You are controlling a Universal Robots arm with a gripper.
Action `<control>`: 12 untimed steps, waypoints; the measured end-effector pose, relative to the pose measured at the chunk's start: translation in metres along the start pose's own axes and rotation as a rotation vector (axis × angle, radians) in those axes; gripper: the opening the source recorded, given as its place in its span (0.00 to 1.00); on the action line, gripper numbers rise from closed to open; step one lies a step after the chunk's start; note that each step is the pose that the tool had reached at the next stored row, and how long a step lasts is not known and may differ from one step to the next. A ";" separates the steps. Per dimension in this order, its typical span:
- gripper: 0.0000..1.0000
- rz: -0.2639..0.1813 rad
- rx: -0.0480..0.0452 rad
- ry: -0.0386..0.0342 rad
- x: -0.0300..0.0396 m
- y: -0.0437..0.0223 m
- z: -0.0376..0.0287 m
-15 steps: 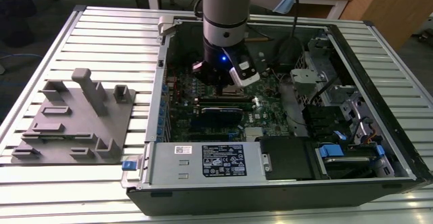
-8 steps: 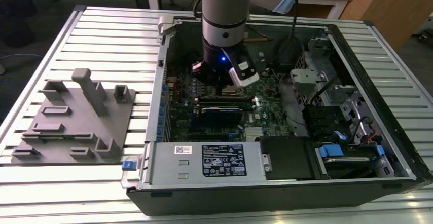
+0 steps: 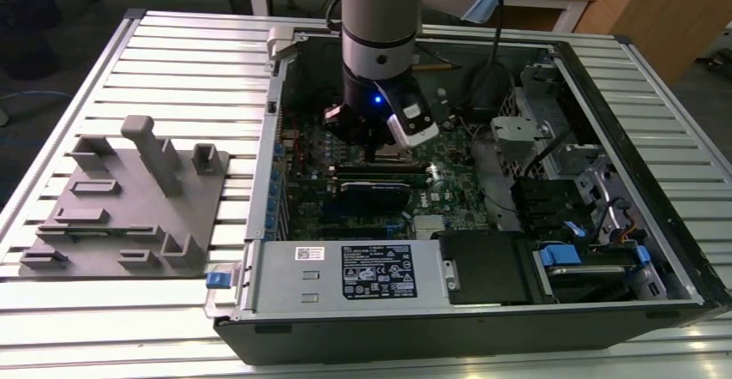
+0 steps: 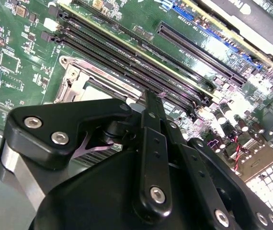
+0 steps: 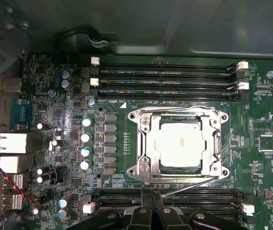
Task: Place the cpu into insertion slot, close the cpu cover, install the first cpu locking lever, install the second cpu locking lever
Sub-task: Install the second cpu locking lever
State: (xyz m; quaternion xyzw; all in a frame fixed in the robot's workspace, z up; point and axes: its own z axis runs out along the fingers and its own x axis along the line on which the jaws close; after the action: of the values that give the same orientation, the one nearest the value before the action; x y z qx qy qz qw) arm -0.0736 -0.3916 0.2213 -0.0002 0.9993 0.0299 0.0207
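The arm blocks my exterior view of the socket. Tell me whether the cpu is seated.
Observer: In the first wrist view the cpu sits level inside the window of the cpu cover, which lies flat over it.
Operator: Report the levers.
Observer: One thin lever rod slants away from the cover's edge and is not tucked along it.
Operator: Give me the end effector's position.
Observer: The end effector is at that rod's lower end, above the memory slots beside the cover.
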 end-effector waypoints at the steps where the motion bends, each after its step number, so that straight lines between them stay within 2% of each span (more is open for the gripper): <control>1: 0.10 0.000 0.0001 0.0001 0.0000 0.0000 0.0001; 12: 0.10 0.000 0.0007 -0.0001 0.0004 0.0000 0.0011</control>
State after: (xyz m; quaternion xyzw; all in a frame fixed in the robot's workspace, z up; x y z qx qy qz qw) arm -0.0739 -0.3916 0.2202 -0.0002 0.9993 0.0295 0.0208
